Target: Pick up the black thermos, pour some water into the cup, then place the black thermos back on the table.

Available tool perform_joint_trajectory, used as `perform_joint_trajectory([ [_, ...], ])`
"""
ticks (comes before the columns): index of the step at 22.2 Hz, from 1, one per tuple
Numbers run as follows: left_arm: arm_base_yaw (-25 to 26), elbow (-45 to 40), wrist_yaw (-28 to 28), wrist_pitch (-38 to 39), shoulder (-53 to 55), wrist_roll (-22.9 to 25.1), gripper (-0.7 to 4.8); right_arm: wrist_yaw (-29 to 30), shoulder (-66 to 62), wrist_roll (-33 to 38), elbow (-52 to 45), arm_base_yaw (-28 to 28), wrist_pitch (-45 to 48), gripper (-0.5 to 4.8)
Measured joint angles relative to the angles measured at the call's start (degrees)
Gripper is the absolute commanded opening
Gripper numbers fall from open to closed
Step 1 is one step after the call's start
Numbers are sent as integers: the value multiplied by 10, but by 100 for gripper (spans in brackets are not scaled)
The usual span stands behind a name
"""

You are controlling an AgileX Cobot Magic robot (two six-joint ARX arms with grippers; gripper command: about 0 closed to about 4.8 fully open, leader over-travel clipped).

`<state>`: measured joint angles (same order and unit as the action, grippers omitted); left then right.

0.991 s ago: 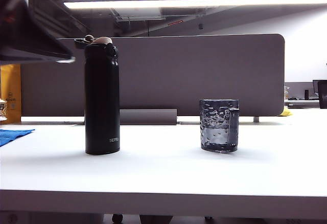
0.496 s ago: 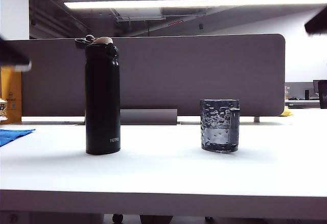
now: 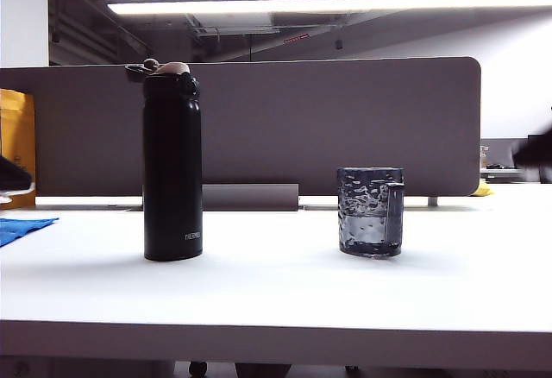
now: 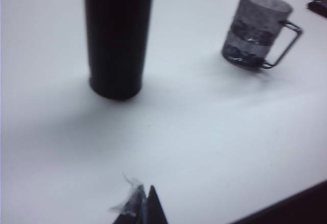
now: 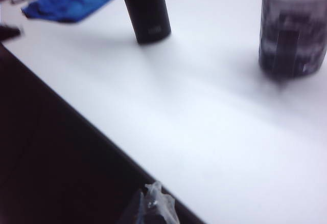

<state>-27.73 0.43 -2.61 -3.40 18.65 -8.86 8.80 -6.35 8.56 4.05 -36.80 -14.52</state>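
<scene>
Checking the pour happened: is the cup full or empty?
Partly full: the cup shows a waterline about halfway up its dimpled wall.

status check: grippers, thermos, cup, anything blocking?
Left gripper and right gripper both shut, empty, near table edge. Black thermos upright, lid open. Cup holds water. Nothing between them.

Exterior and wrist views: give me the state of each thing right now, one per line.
Thermos: upright on the table, lid flipped open, not held.
Cup: upright on the table, partly filled with water, handle to the right in the exterior view.
Blue cloth: lying flat at the table's left edge.
Left gripper: shut, empty, near the table's front edge.
Right gripper: shut, empty, near the table's front edge.
</scene>
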Motion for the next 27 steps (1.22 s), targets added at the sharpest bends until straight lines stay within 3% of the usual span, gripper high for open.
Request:
perform_joint_trajectory([
  [5,0,0,3,4,0,-3,21,-3,-2,0,-26,0,22,-2],
  [12,0,0,3,15,0,-11,26,-67,-4,-13,-36,1,45,1],
  [18,0,0,2,16,0,-11,26,-72,-4,-10,-36,0,44,0],
  [21,-4,0,3,46,-52,-10,26,-73,-3,-9,-36,0,43,0],
  [27,73,0,-42,47,-148,-10,26,-75,4,-8,-36,0,43,0],
])
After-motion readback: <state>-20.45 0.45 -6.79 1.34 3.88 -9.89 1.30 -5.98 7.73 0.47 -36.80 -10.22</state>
